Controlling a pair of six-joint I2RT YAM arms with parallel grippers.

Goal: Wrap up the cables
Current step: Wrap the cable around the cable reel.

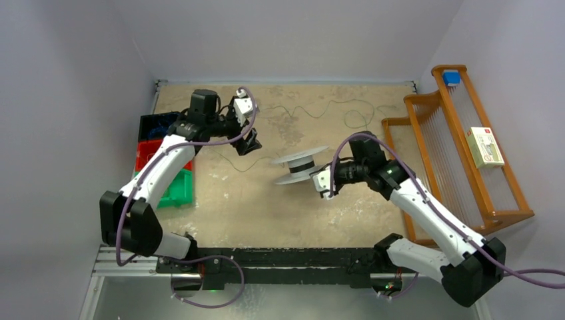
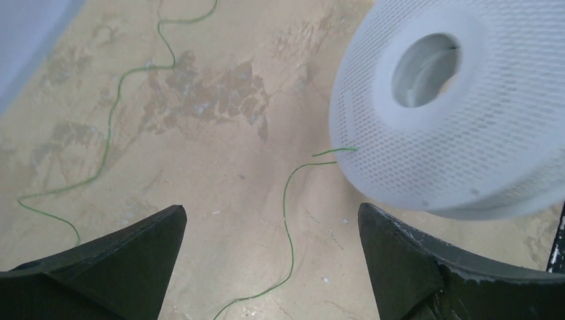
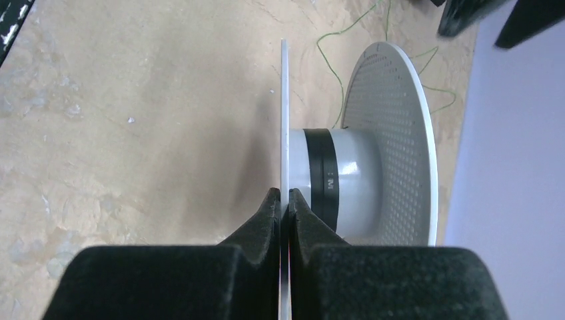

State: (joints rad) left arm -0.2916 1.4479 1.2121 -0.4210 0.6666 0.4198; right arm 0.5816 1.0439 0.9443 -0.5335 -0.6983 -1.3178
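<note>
Cable loose, spool pinched

Thin green cable snaked from the table's far edge up to the spool mid-table. Right claw was clamped on one spool flange, left claw hung wide open over the wire.

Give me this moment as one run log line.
right gripper: shut on spool flange | left gripper: open above green wire | wire: loose on table

Cable behind spool on table

Bright, even light — soft shadows, pics sharp.
</note>
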